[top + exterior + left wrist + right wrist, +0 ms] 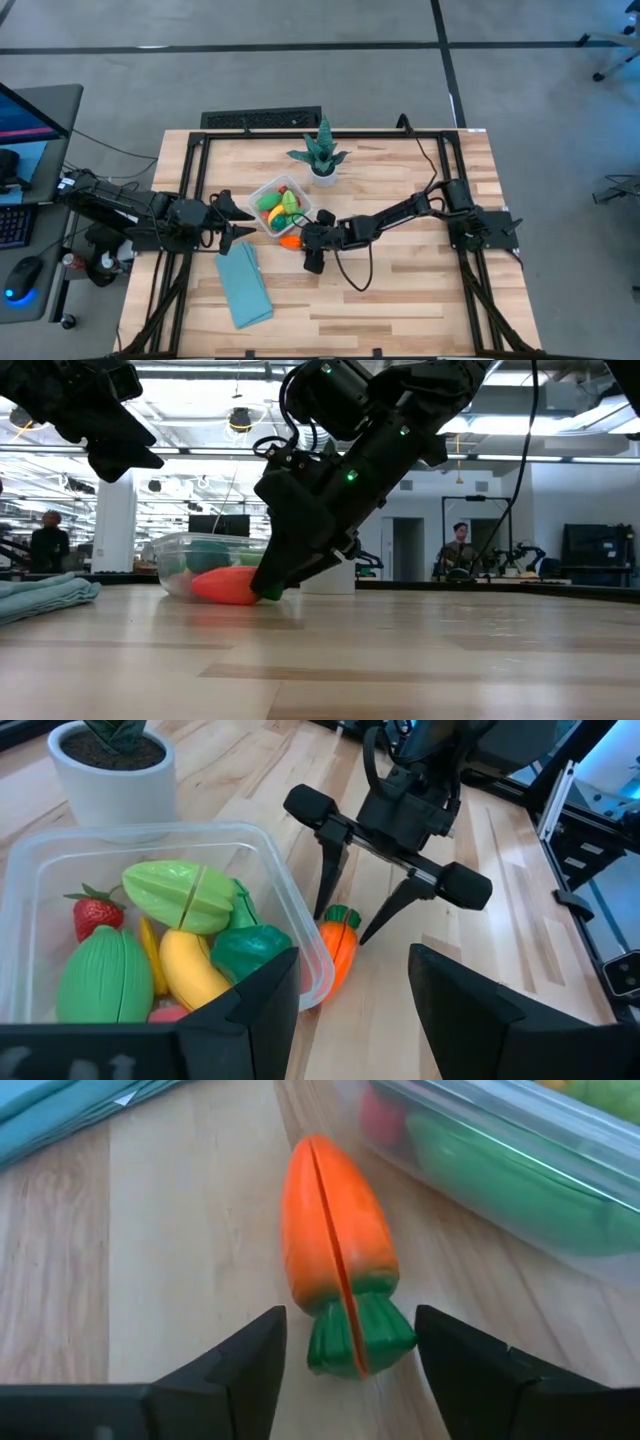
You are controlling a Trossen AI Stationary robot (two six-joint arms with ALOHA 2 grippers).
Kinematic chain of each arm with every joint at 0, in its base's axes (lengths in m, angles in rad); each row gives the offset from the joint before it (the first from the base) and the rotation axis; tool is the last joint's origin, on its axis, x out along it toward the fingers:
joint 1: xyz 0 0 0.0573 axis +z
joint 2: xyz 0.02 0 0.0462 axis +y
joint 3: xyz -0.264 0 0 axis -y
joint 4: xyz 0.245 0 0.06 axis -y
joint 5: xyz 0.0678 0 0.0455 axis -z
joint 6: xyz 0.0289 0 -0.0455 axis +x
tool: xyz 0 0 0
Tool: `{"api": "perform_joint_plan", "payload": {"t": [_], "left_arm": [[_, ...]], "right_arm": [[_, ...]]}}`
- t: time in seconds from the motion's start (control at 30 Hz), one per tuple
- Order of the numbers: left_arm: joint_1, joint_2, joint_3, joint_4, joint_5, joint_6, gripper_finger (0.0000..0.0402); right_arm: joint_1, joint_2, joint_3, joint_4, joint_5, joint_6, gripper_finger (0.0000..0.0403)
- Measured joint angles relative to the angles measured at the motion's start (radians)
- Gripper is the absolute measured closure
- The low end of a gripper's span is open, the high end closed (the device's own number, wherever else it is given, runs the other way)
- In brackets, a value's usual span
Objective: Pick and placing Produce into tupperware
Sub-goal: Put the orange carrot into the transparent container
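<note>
light wood-plank table (pixel 400 290) in a dark metal frame, grey floor around it. the low view looks into a bright open lab with people standing far behind. a folded light-blue cloth (pixel 243 286) lies on the table's left front part; a spiky teal plant in a white pot (pixel 322 157) stands near the far edge, just beyond the tupperware (pixel 262 192).

tupperware: clear, squarish, rounded corners, shallow, near table centre. inside it, per the left wrist view: a strawberry (pixel 96 912), a pale green split piece (pixel 190 896), a yellow piece (pixel 190 968), a large green ribbed piece (pixel 104 978) and a dark green piece (pixel 245 946).

carrot (pixel 334 1240): orange body with a seam along its length, green top, lying flat on the wood just outside the tupperware's near wall, touching or almost touching it.

right gripper (pixel 345 925): lowered to the table at the carrot's green end, fingers spread apart on either side of the top, not pressing on it.

left gripper (pixel 243 220): just left of the tupperware, above the cloth's far end, fingers released, holding nothing.

open wood to the front and right of the carrot; the tupperware wall bounds it on the far side.
</note>
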Motion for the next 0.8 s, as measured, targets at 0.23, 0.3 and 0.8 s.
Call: {"api": "perform_joint_plan", "payload": {"t": [0.23, 0.3, 0.8], "left_arm": [[0.0, 0.0, 0.0, 0.0, 0.0, -0.003, 0.0223], [0.0, 0.0, 0.0, 0.0, 0.0, -0.003, 0.0223], [0.0, 0.0, 0.0, 0.0, 0.0, -0.003, 0.0223]], "right_arm": [[0.0, 0.0, 0.0, -0.011, 0.0, 0.001, 0.0247], [0.0, 0.0, 0.0, -0.012, 0.0, 0.004, 0.0258], [0.001, -0.001, 0.0, -0.015, -0.001, 0.018, 0.0256]]}}
